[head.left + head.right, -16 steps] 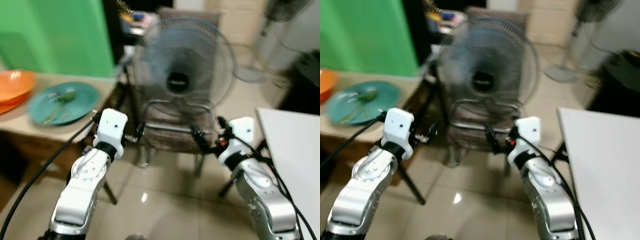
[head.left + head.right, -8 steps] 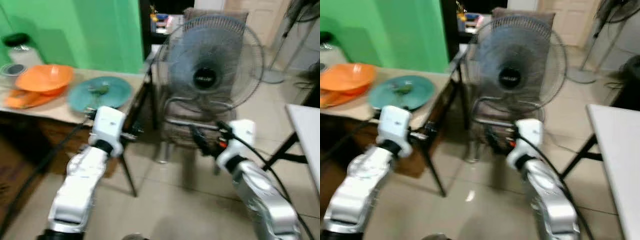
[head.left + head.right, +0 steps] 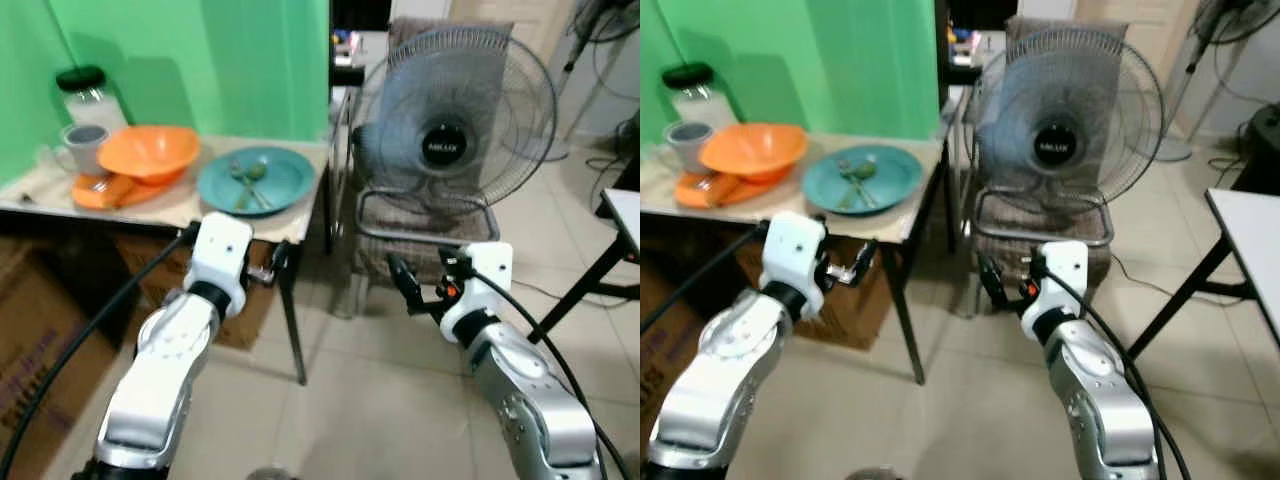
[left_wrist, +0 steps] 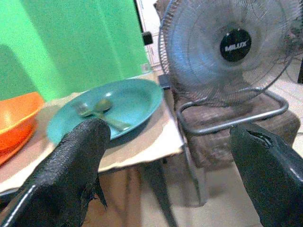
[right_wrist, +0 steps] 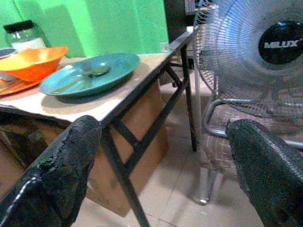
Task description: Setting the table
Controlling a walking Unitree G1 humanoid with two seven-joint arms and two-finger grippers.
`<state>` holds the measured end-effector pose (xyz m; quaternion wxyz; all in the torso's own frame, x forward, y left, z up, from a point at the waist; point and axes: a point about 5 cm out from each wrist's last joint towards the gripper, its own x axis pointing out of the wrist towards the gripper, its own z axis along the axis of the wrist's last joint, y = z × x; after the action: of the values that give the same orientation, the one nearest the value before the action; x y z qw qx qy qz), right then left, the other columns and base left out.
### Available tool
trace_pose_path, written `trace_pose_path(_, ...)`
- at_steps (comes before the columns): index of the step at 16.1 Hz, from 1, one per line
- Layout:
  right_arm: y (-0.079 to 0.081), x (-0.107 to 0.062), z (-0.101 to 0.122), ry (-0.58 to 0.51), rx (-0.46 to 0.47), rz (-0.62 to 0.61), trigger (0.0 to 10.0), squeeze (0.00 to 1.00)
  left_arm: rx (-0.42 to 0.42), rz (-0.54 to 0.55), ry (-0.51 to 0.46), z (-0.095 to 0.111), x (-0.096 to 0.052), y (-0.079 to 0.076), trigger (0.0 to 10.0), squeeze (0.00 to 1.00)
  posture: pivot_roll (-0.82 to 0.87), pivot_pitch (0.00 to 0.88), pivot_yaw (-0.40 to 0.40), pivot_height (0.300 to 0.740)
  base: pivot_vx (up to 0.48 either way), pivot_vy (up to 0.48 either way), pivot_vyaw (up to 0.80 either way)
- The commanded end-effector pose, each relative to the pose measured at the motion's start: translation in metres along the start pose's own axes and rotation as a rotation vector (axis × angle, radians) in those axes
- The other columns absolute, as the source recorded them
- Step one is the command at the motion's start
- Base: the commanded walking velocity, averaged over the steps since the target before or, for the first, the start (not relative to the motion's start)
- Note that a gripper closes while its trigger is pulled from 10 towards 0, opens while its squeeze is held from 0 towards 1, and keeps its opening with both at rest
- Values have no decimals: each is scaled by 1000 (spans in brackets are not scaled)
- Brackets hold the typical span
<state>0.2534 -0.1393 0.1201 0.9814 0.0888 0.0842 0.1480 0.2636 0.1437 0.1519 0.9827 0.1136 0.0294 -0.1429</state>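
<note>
A teal plate (image 3: 255, 180) with a fork and spoon (image 3: 246, 182) on it lies near the right end of a small folding table (image 3: 290, 222). Left of it sit an orange bowl (image 3: 148, 153) on an orange plate (image 3: 112, 191), a grey cup (image 3: 82, 145) and a lidded jar (image 3: 85, 93). My left gripper (image 3: 274, 262) is held out just in front of the table's right corner, open and empty. Over the floor to the right, my right gripper (image 3: 405, 285) is open and empty too.
A standing fan (image 3: 455, 110) sits on a brown chair (image 3: 425, 225) right of the table. The corner of a white table (image 3: 627, 212) shows at the far right. Cardboard boxes (image 3: 40, 330) stand under the table on the left. A green wall (image 3: 200, 60) backs the table.
The camera has swung left, bringing the small table, bowl, cup and jar further into view. Both arms keep the same raised pose.
</note>
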Motion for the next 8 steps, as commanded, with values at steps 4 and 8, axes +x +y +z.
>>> trace_pose_path(4, 6, 3, 4, -16, 6, 31, 10000, 0, -3, 36, -10, 5, 1, 7, 10000, 0, 87, 0, 33, 740, 0, 0, 0)
trace_pose_path(8, 4, 5, 4, -15, 22, -1, 10000, 0, -6, 45, -20, 8, 6, 10, 10000, 0, 85, 0, 41, 740, 61, 0, 200)
